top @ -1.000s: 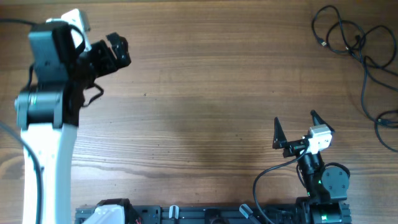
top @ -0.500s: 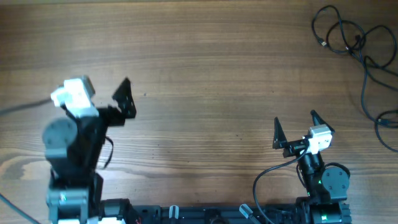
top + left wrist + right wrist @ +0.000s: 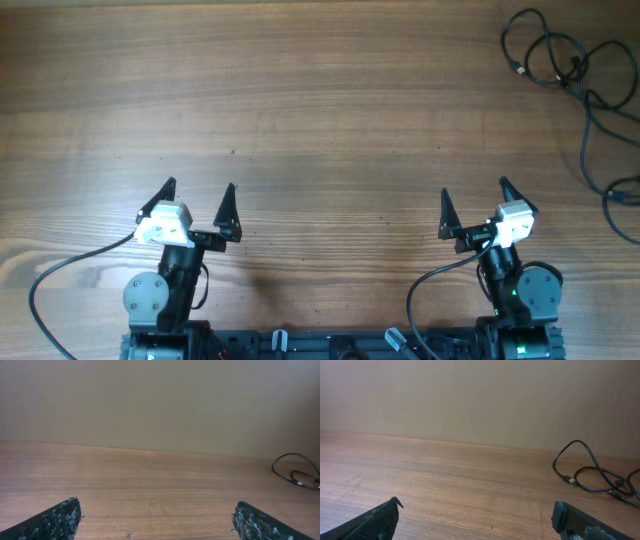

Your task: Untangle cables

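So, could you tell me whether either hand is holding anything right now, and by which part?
Nothing is held: left hand and right hand are open, far from the cables.

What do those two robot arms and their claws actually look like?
Both match. The left gripper and right gripper each have two black, pointed, triangular fingers with rough, speckled faces, a white block behind them, then a dark grey round joint. A thin black cable loops out beside each.

Place: robotics lab bench
Evidence: black arm-mounting rail (image 3: 300,345) along the wooden table's (image 3: 320,100) near edge
Backdrop: plain beige wall (image 3: 160,400) behind the table
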